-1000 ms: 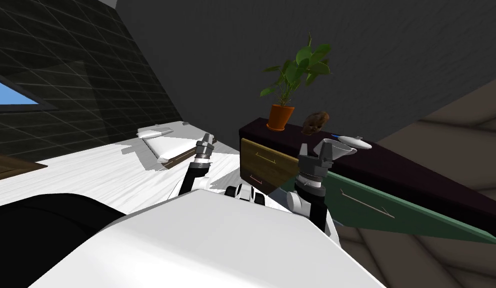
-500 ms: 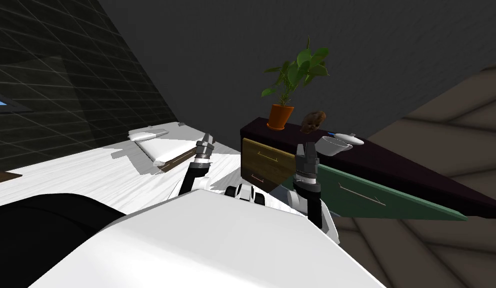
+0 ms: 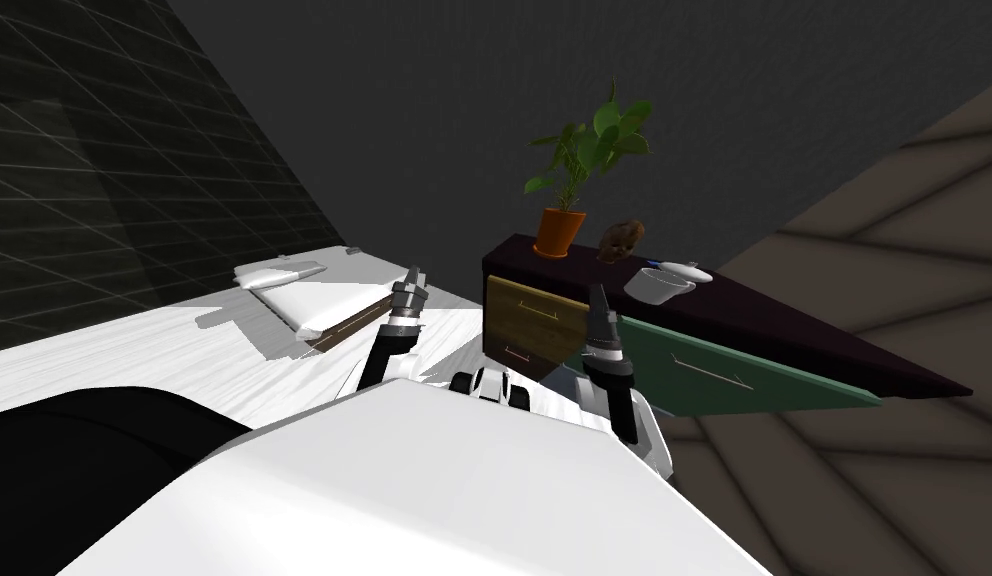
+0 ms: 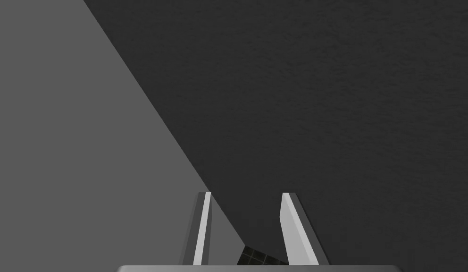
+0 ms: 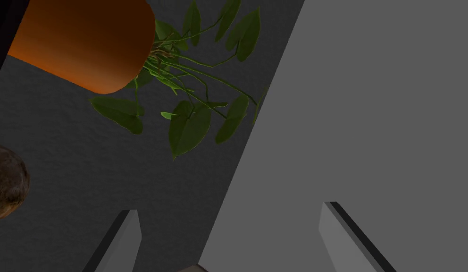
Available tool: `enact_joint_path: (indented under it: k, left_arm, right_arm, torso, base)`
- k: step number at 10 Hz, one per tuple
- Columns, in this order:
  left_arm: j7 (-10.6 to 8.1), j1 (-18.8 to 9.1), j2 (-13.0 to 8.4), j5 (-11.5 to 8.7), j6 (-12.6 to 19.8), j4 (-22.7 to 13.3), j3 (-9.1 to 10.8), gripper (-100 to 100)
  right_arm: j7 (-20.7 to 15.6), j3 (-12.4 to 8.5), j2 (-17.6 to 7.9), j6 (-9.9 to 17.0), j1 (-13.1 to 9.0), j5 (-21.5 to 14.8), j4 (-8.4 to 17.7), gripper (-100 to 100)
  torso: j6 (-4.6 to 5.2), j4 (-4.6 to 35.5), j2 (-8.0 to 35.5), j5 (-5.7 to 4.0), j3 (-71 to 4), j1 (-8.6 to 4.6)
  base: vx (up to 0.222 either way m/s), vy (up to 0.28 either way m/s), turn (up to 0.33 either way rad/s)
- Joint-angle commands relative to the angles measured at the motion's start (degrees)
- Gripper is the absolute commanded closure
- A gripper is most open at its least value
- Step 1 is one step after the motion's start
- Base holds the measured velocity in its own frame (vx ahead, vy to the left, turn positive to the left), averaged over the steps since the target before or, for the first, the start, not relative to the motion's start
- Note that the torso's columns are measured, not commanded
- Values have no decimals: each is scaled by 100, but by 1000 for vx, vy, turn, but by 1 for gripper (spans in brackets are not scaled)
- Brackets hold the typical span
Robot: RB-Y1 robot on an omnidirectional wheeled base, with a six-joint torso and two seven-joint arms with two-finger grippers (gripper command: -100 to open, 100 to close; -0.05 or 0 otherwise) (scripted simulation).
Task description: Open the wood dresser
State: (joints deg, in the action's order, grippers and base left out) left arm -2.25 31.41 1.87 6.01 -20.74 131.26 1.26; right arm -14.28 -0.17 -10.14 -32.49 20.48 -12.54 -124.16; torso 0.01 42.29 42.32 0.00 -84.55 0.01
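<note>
The dresser has a dark top, a wood-coloured drawer front with thin bar handles at its left end, and a green panel to the right. My right gripper is raised in front of the seam between the wood front and the green panel, touching neither that I can see. In the right wrist view my right gripper is open and holds nothing, pointing up past the orange plant pot. My left gripper is raised over the bed, fingers partly open and holding nothing.
On the dresser top stand a potted plant, a brown lump, a white cup and a small white and blue object. A white bed with a pillow lies to the left. A brown wall rises to the right.
My view has swung, so the whole scene has shifted. My right gripper has come down and left from beside the cup and turned edge-on. The left arm has stayed put.
</note>
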Motion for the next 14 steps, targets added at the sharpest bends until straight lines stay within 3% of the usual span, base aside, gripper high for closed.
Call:
enact_joint_path:
  k: [1, 3, 6, 8, 11, 13, 14]
  left_arm:
    - [0, 0, 0, 0, 0, 0, 0, 0]
    - [0, 0, 0, 0, 0, 0, 0, 0]
    - [0, 0, 0, 0, 0, 0, 0, 0]
    - [0, 0, 0, 0, 0, 0, 0, 0]
    - [0, 0, 0, 0, 0, 0, 0, 0]
    - [0, -1, 0, 0, 0, 0, 0, 0]
    - [0, -1, -1, 0, 0, 0, 0, 0]
  right_arm:
    - [-445, -62, -82, 54, -123, -322, 213, -100]
    - [-628, -62, -82, 54, -123, -322, 213, -100]
    - [-1165, -123, -158, 156, -319, -785, 505, -100]
    - [-1375, -123, -158, 156, -319, -785, 505, -100]
    - [-1898, -189, -213, 251, -522, -1249, 815, -100]
    - [-2152, -189, -213, 251, -522, -1249, 815, -100]
    - [-2359, -223, -235, 294, -625, -1476, 975, -100]
  torso:
    - [-2, 1, 0, 0, 0, -1]
    - [-3, -1, -6, 0, -3, -1]
    - [-2, 0, -3, 0, -2, 0]
    - [-2, 0, -1, 3, 0, 8]
    - [-3, -1, -6, -1, -3, -3]
    - [-3, 0, -2, 3, -1, 6]
    - [-2, -1, -7, -2, -4, -12]
  base:
    - [-27, 92, -146]
    - [-18, 59, -26]
    - [-24, 66, -113]
    - [-22, 69, -49]
    - [-25, 69, -132]
    - [-23, 63, -24]
    - [-18, 56, -175]
